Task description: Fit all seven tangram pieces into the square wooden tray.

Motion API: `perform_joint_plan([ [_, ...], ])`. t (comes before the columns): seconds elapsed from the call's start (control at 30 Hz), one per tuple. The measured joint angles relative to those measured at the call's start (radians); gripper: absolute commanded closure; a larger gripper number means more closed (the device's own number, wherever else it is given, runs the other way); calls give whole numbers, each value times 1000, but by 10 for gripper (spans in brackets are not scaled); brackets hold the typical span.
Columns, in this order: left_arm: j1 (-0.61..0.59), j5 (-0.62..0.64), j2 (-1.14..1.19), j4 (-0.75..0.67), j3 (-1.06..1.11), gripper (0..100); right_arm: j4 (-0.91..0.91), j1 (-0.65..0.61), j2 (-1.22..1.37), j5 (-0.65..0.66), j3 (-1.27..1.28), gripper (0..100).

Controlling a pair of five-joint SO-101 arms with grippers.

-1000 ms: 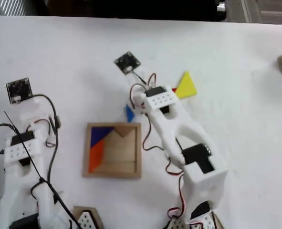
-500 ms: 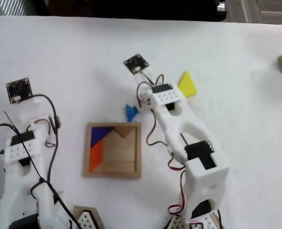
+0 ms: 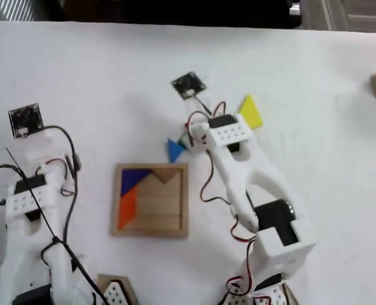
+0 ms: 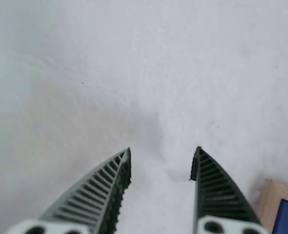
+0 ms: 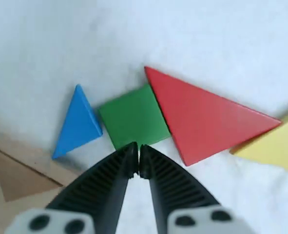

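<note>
Three of the seven pieces already lie inside the square wooden tray: one dark blue triangle in a corner, one orange piece touching it along the same wall, and one brown triangle at the wall beside the blue one. The rest of the tray floor is bare wood.

Four pieces wait outside on the tabletop, all in one group just beyond the tray — one light blue triangle, one green square, one red triangle and one yellow triangle. The green square touches the red triangle along an edge and meets the light blue triangle at a corner; the yellow one lies at the far tip of the red one.

So I judge the task a little less than half done, with four placements left.

My right end effector is closed, tips together and holding nothing, right at the near edge of the green square. My left end effector is spread wide and empty over bare tabletop, beside the tray corner that holds the dark blue triangle.
</note>
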Motion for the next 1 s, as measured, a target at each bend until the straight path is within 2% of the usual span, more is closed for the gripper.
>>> perform_joint_plan([
  [0.17, 0, 0, 0, 0, 0, 789, -112, -9, -2, -115, 17, 981],
  [0.43, 0, 0, 0, 0, 0, 789, -295, -46, 138, -137, 21, 981],
  [1.0, 0, 0, 0, 0, 0, 789, -249, -31, 137, -137, 17, 981],
])
